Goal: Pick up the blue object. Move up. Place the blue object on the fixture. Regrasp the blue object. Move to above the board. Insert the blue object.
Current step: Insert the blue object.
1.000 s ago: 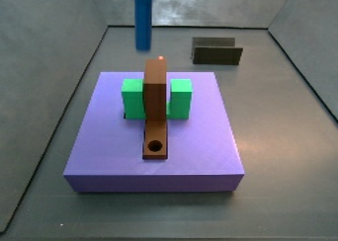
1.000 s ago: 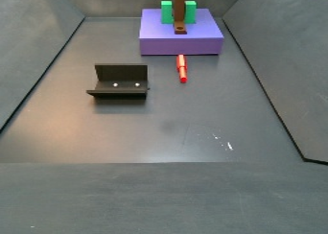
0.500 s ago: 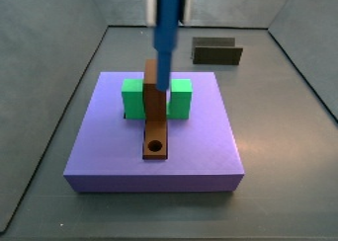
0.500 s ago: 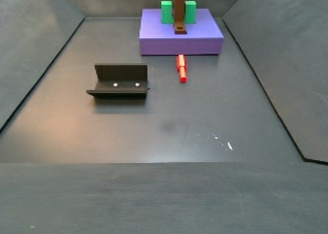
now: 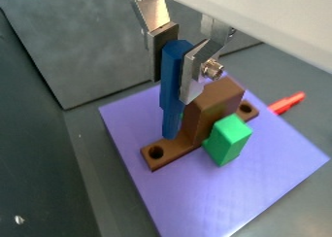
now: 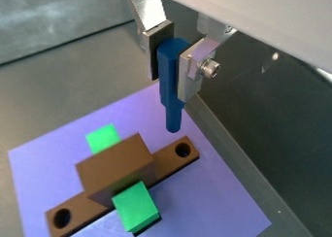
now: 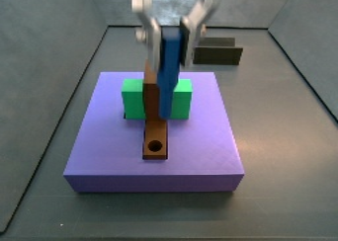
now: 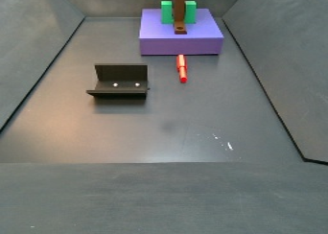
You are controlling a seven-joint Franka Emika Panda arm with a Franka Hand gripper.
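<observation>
Blue peg [image 5: 173, 85] sits pinched upright in our jaws in both wrist views, its tip above the board [image 5: 201, 119] near the hole [image 6: 178, 150]. In a side view our gripper [image 7: 169, 33] hangs over the board [image 7: 156, 112]. We judge only insertion remains; the fixture [image 8: 119, 81] stands bare.

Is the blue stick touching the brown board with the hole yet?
Apart. In a wrist view the blue object, held upright in the gripper, ends above the board; purple slab shows between its tip and the hole.
</observation>
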